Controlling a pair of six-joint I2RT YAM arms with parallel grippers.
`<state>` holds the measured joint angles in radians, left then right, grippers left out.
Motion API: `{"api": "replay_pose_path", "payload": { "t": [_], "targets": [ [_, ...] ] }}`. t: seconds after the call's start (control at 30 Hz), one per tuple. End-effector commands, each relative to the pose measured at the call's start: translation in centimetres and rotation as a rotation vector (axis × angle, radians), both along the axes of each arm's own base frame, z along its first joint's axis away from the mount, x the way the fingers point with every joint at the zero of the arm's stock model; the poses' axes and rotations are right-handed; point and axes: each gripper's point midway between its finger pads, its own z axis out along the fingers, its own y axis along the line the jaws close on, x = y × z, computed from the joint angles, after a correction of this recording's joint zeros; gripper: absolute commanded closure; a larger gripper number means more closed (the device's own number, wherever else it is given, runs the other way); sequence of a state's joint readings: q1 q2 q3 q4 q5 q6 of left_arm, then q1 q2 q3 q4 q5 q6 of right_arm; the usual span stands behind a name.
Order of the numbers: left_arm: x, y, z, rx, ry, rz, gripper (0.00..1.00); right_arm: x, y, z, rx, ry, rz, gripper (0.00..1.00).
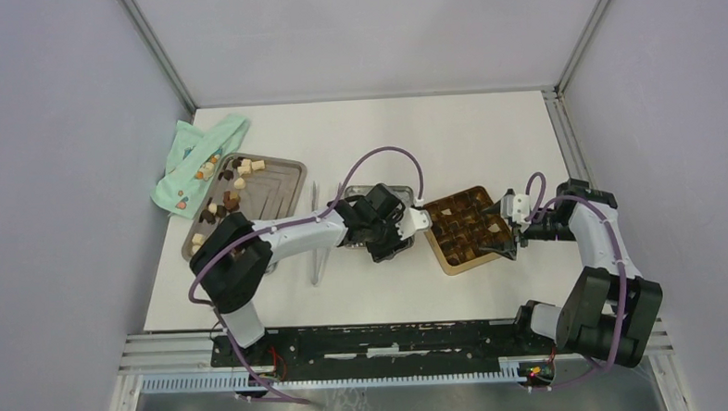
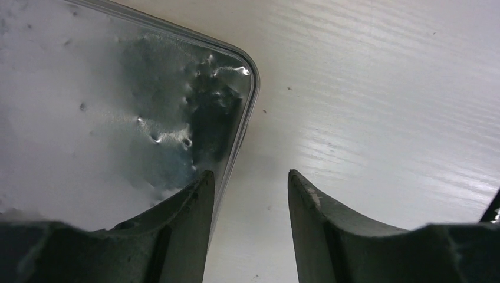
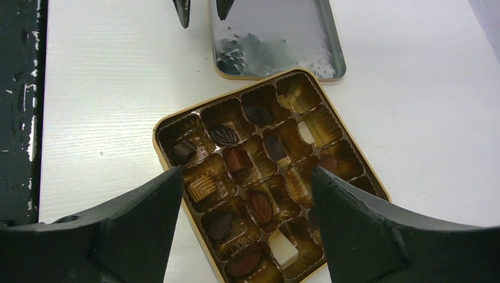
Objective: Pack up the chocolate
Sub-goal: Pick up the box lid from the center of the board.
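From above, the left gripper (image 1: 388,249) is seen at the silver lid (image 1: 360,191) lying just left of the gold tin (image 1: 453,271). The right gripper (image 1: 502,225) is held at the tin's right edge. Loose chocolate (image 1: 231,201) is spread on a metal tray (image 1: 281,186) well left of the tin, and more is seated in the tin itself.

In the left wrist view, the 2 fingers (image 2: 188,224) are parted astride the lid's rim, with nothing pinched. The lid is judged to be the thing wanted. The rim should be centred between the pads before closing, since thin metal may slip or tilt.

In the right wrist view, the right jaws are spread wide and empty above the tin. Dark, mid-brown and cream pieces, some ribbed or leaf-shaped, are set in gold cups, and few cups are bare.
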<state>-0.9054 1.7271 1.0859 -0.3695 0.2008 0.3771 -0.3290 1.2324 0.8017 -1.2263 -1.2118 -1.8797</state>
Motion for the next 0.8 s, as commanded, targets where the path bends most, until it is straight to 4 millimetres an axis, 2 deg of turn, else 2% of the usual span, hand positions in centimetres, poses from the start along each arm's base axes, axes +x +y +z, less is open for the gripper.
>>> {"api": "replay_pose_path", "payload": {
  "t": [0.0, 0.23, 0.37, 0.53, 0.77],
  "targets": [
    [2.0, -0.7, 0.7, 0.030, -0.102, -0.075, 0.45, -0.5, 0.6, 0.1, 0.036, 0.006, 0.013, 0.15],
    [2.1, -0.2, -1.6, 0.110, -0.068, -0.082, 0.56, -0.5, 0.7, 0.1, 0.045, 0.010, 0.011, 0.16],
    [2.4, 0.0, -1.7, 0.122, -0.088, -0.055, 0.60, -0.5, 0.7, 0.0, 0.045, 0.017, 0.010, 0.16],
    [3.0, 0.2, -2.2, 0.155, -0.139, -0.031, 0.72, -0.3, 0.7, 0.3, 0.059, 0.020, 0.005, 0.16],
    [2.9, 0.5, -2.4, 0.170, -0.202, -0.001, 0.74, -0.4, 0.7, 0.3, 0.053, 0.021, 0.003, 0.16]
  ]
}}
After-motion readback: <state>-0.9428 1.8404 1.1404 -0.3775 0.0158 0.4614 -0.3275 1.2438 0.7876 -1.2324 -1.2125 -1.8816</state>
